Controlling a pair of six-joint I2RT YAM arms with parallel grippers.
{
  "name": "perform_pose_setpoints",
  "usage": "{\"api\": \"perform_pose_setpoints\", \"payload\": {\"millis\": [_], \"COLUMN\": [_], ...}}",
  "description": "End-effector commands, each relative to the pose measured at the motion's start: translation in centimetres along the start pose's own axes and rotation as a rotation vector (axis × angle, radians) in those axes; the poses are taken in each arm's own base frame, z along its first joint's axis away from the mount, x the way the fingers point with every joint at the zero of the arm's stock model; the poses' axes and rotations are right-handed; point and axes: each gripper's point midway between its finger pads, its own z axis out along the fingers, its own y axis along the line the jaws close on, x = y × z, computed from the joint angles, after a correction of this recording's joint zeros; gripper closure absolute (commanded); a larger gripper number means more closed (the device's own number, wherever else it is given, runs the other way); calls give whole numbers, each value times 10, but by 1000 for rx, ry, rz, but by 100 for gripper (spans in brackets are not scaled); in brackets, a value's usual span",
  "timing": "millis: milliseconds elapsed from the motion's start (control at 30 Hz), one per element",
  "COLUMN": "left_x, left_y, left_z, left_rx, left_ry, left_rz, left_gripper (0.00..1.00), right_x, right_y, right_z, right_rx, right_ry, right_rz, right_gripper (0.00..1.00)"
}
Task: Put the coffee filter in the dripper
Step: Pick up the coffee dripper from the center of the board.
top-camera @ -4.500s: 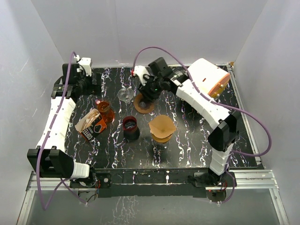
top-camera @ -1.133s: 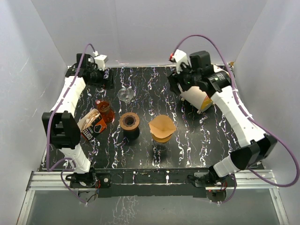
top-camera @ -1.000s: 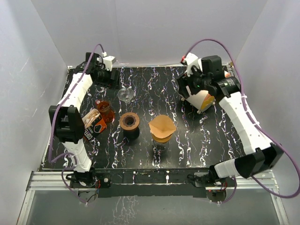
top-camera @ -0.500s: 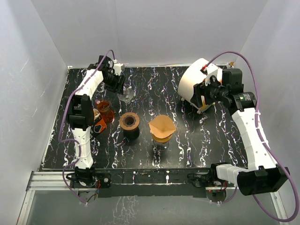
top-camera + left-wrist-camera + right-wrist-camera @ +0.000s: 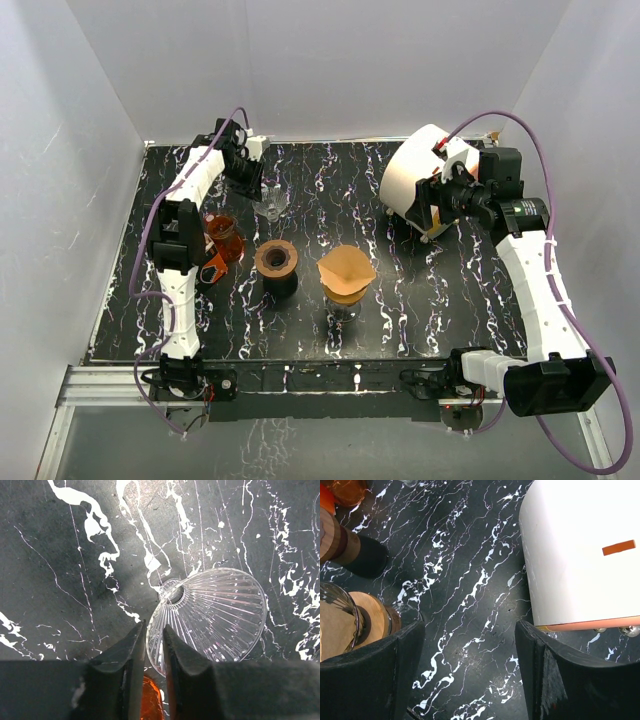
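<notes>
The left gripper [image 5: 154, 630] is pinched narrow on the rim of the clear glass dripper [image 5: 215, 615], which stands upright on the black marbled table [image 5: 60, 580]. The brown coffee filter [image 5: 345, 268] sits mid-table on a wooden-collared glass carafe [image 5: 372, 617], apart from the dripper. The right gripper [image 5: 470, 650] hangs wide open beside a white container [image 5: 580, 545].

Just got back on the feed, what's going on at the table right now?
The left pincer is shut on the rim of the clear glass dripper towards the back of the table, left of centre. The right pincer is open and holds nothing, next to the white appliance. The brown paper filter sits on top of a carafe at the centre, not yet in the dripper.
</notes>
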Motion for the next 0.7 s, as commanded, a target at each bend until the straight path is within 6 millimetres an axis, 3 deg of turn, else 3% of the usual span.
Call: {"api": "perform_pose_setpoints", "payload": {"millis": [0,100,267,433,667], "left_x": [-11,-19,-37,-53,-54], "left_y": [-12,-15,-25,-44,-75], "left_z": [-13,-25,-59,-111,-176], "left_rx": [28,21,10,-2,21], "left_ry": [-27,-58,-137,-244,-342], "left_rz": [0,9,37,73,115], "left_gripper": [86,100,100,100,100], "right_x": [-15,-17,-23,-35,-69], "right_y": [0,-1,-1,8,22], "right_z": [-3,-3,-4,-2,1], "right_rx": [-1,-3,-12,-83,-200], "right_ry": [-58,-59,-61,-76,-152], "right_rz": [-30,-39,-54,-75,-113], "right_gripper": [29,28,28,27,27]}}
